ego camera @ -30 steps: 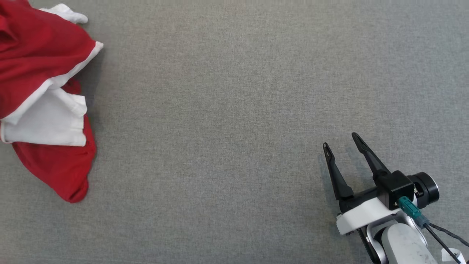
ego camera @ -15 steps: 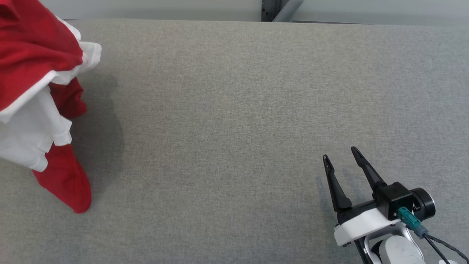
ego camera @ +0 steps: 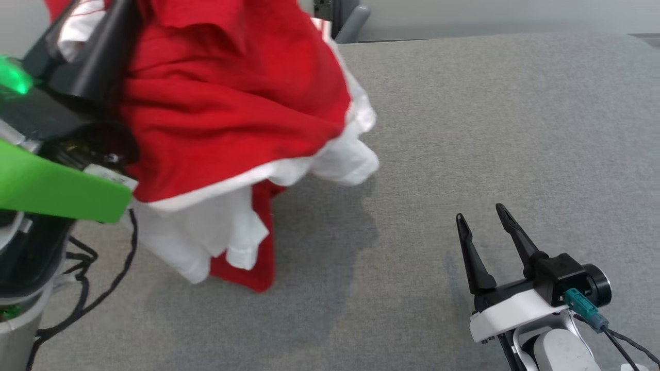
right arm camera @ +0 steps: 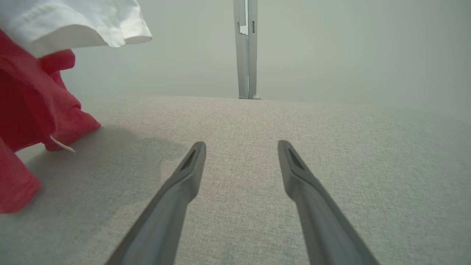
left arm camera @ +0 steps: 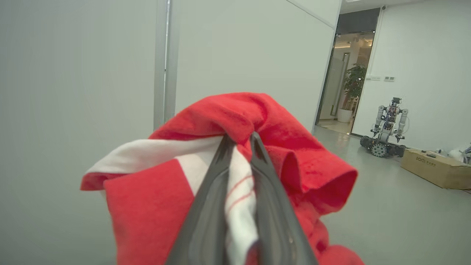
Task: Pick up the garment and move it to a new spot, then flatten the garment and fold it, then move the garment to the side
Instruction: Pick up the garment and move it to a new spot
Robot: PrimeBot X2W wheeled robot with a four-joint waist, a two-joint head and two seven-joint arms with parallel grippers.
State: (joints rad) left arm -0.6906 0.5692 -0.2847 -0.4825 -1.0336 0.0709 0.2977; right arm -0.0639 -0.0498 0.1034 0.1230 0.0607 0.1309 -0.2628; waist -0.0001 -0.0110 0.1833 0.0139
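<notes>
Jaws pinched narrow on a fold of cloth, the left gripper (left arm camera: pixel 239 137) holds the red-and-white garment (left arm camera: pixel 294 147) aloft. The right gripper (ego camera: pixel 479 212) sits low over the grey fabric table (ego camera: pixel 464 129) with its jaws spread wide, well apart from the cloth.

From the head view, the garment hangs bunched over the table's left half. Red is draped over white, and its lowest folds reach down toward the surface, though contact cannot be made out. A green cover (ego camera: pixel 51 185) on the left arm and loose black cables (ego camera: pixel 77 288) show at that view's left edge.

The left wrist view looks past the cloth into the room, where a wheeled robot (left arm camera: pixel 386 125), a cardboard box (left arm camera: pixel 434 169) and a potted plant (left arm camera: pixel 353 84) by a doorway can be seen. Dark lettering on the box is too small to read.

The right wrist view shows a grey post (right arm camera: pixel 246 48) rising behind the table's far edge.
</notes>
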